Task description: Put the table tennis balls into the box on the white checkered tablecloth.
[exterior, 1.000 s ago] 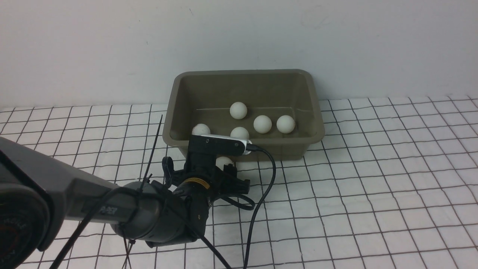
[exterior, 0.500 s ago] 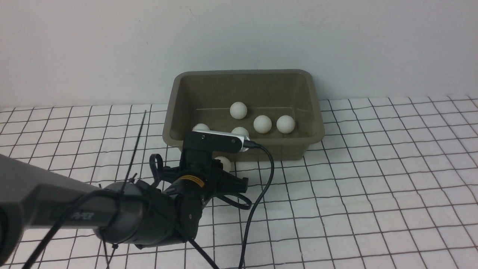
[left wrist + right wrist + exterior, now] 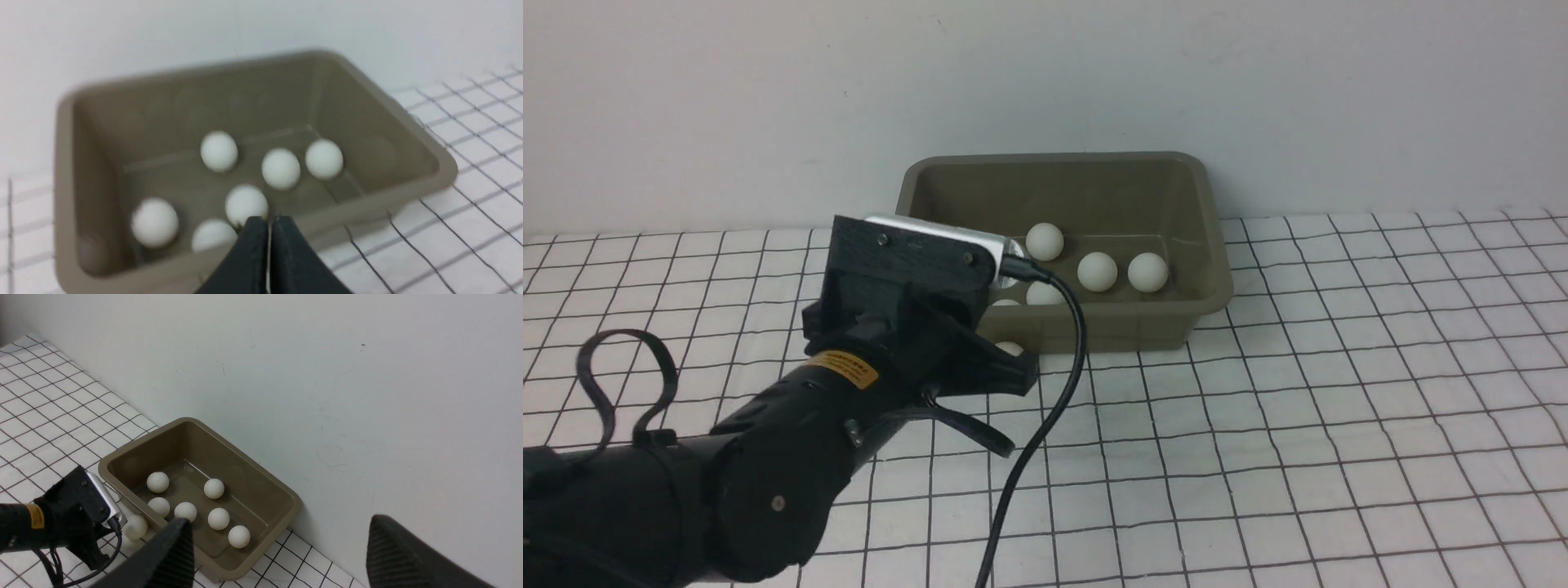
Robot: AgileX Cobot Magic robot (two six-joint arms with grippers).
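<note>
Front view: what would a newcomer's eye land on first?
The olive box against the wall, holding six white balls. One stray ball lies on the checkered cloth by the box's near side, well below the big black left gripper, which is shut on nothing.

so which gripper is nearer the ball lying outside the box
Left. The left gripper is shut well above the ball, just in front of the box. The right gripper is open, raised and much farther off, outside the front view.
</note>
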